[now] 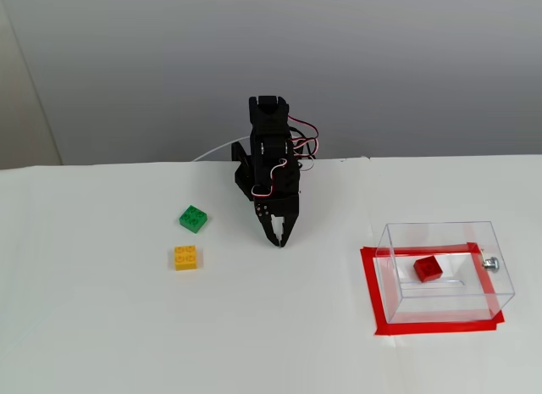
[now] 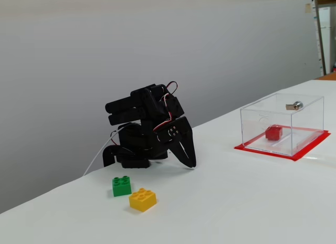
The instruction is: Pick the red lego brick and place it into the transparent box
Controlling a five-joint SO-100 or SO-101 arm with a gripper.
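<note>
Red lego brick [image 1: 428,269] inside transparent box [image 1: 500,275], well apart from clenched, empty jaws

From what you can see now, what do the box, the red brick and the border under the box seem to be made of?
The transparent box looks like clear hard plastic, glossy: its thin walls show the inside and catch reflections. The red lego brick inside it seems moulded plastic with a smooth, slight sheen. The red border on the table looks like adhesive tape, flat strips, though I cannot be sure.
</note>
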